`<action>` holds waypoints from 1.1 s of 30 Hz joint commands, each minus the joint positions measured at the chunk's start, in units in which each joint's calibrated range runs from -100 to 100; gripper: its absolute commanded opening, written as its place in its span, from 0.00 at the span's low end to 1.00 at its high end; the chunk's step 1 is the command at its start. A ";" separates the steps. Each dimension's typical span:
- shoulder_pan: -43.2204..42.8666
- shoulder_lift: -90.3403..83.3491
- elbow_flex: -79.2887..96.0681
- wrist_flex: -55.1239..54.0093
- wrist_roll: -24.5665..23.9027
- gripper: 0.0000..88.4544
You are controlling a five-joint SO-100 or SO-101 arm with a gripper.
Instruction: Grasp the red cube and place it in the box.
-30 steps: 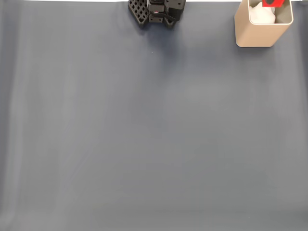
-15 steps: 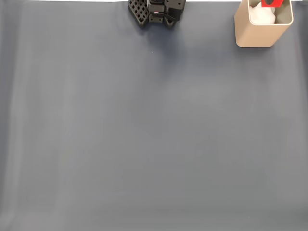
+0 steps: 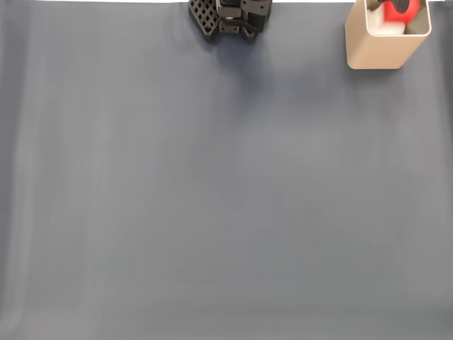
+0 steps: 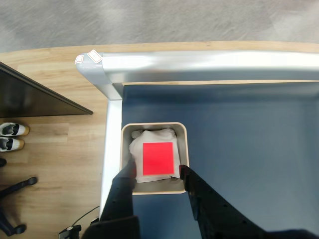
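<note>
Red cube (image 4: 158, 158) lies on white padding inside the box (image 4: 180, 128); gripper (image 4: 156, 173) hangs above, jaws spread and empty; placing looks done; next, withdraw clear.

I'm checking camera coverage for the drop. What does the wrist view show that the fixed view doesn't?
Wrist view alone: the open claw just above the box, white padding under the cube, the table's metal edge, wooden floor and a pair of shoes. Fixed view alone: the wide stretch of dark mat and the other arm's black gripper. Both: the red cube lying inside the box.
</note>
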 commanded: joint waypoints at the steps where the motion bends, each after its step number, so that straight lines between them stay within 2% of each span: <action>1: 0.80 -2.30 0.21 -2.17 0.68 0.34; 12: 1.09 -3.77 1.94 -3.81 1.12 0.39; 33: 1.59 -4.81 2.94 -3.81 1.47 0.37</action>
